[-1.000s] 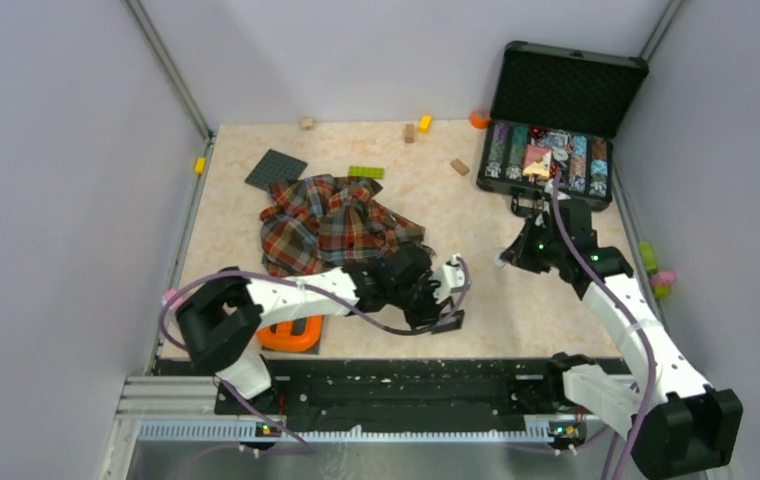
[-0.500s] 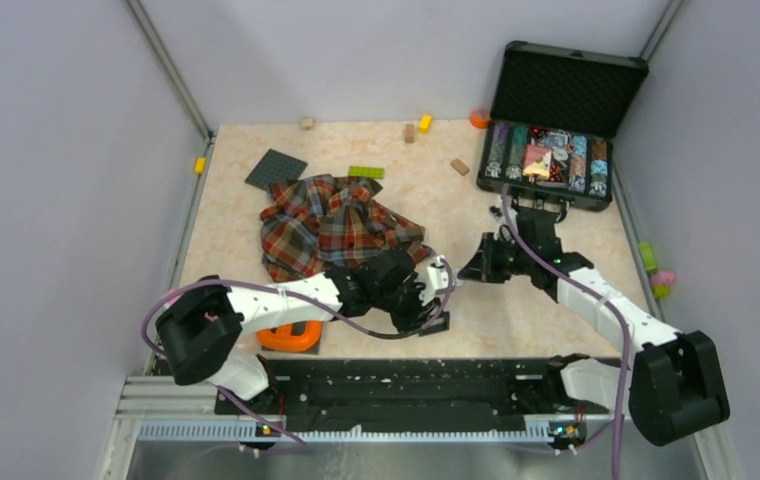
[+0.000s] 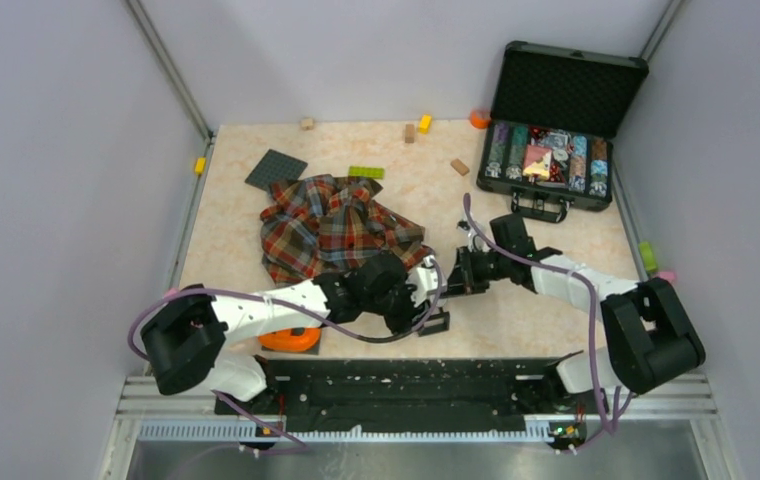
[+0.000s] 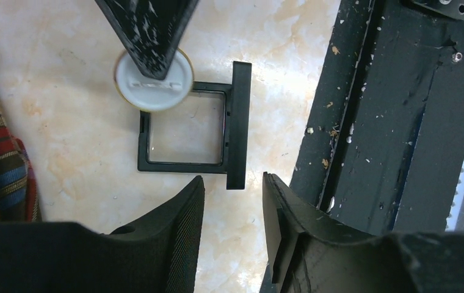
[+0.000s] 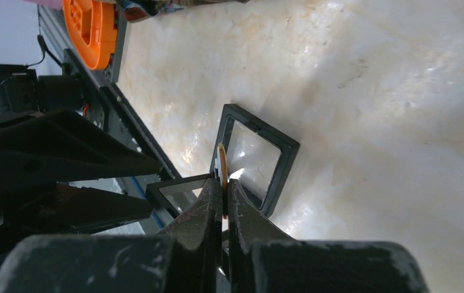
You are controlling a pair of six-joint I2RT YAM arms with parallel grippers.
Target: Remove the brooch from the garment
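Above the marbled table, right hand pinches the brooch over the tray, left hand parted.

The left arm stretches low from its base at the near left toward the middle of the workspace. Its wrist is turned down, so the left gripper points downward, its two fingers parted with nothing between them. The right arm folds sharply at the elbow and reaches leftward, bringing the right gripper just beside the left one. Its fingers are pressed together near their tips, pinching the brooch, which is seen edge-on.
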